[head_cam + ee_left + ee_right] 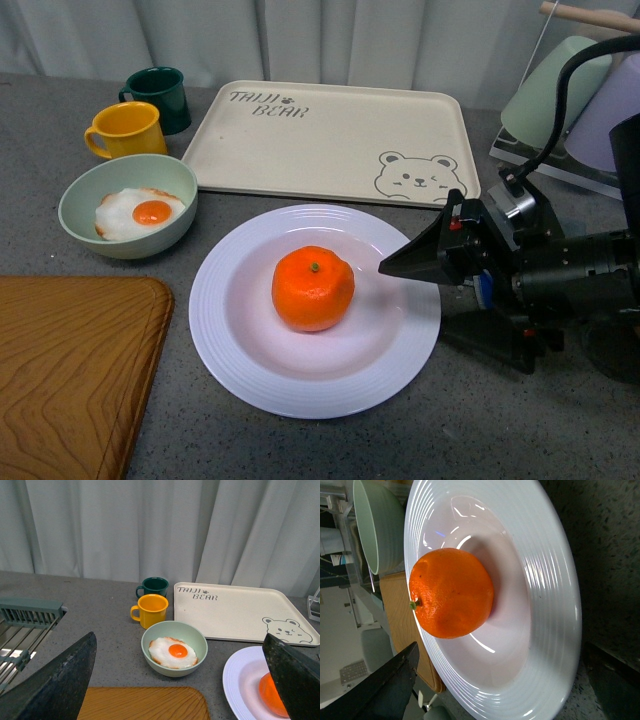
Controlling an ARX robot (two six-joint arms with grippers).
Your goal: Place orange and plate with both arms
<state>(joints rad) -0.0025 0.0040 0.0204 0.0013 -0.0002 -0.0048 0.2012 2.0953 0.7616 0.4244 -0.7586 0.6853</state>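
Note:
The orange (313,288) sits in the middle of the white plate (230,340) on the grey table. My right gripper (415,300) is open at the plate's right side, its upper finger over the rim and its tips a little short of the orange. The right wrist view shows the orange (452,592) on the plate (545,610) ahead of the open fingers (385,690), nothing held. My left gripper (179,650) is open and empty, out of the front view. In its view the plate (240,680) and part of the orange (270,695) show behind one finger (295,675).
A pale green bowl with a fried egg (128,205) stands left of the plate, with a yellow mug (125,130) and a dark green mug (160,97) behind it. A cream bear tray (330,140) lies at the back. A wooden board (70,370) lies front left. A cup rack (570,100) stands back right.

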